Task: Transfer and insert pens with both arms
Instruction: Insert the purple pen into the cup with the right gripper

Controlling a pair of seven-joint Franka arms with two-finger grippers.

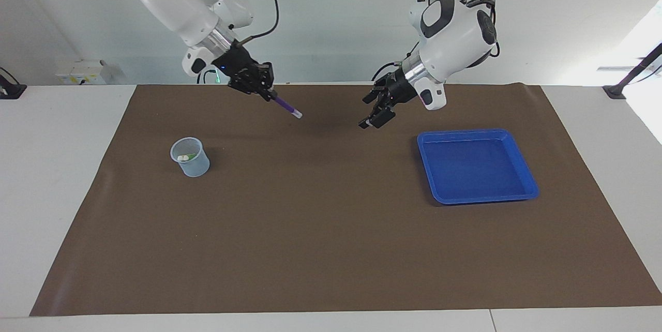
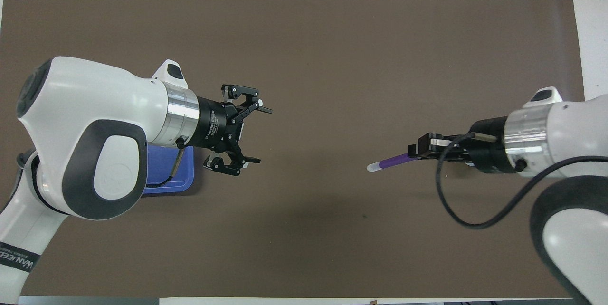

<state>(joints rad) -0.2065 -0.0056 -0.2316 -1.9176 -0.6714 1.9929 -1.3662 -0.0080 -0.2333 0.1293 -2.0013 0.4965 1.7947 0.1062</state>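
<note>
Carry the purple pen (image 1: 287, 106), clamped by its barrel in the shut right gripper (image 1: 269, 95), over to the cup (image 1: 190, 156). At present up in the air over the brown mat (image 1: 331, 228), short of the cup and toward the blue tray (image 1: 477, 166) from it, pale tip slanting downward. Swing the wrist until the pen hangs near upright. Centre the pale tip over the cup's mouth and lower past the rim before letting go. Aim for the free part of the opening, clear of the green pen (image 1: 192, 155) and the whitish pen end beside it already inside. Come down slowly, since the cup looks light and likely tips or slides at a sideways nudge against its wall.

Hold the left gripper (image 2: 262, 136), jaws spread wide and empty, well away from the cup, over the mat beside the tray; nothing there to grasp, so a waiting arm.

Pen: slim, round, smooth plastic, probably prone to slipping or rolling. Cup: translucent thin-walled plastic, slightly tapered, with a rolled rim. Tray: glossy blue plastic, square, shallow, raised lip, nothing in it. Mat: matte, flat, faintly creased at the edges.
</note>
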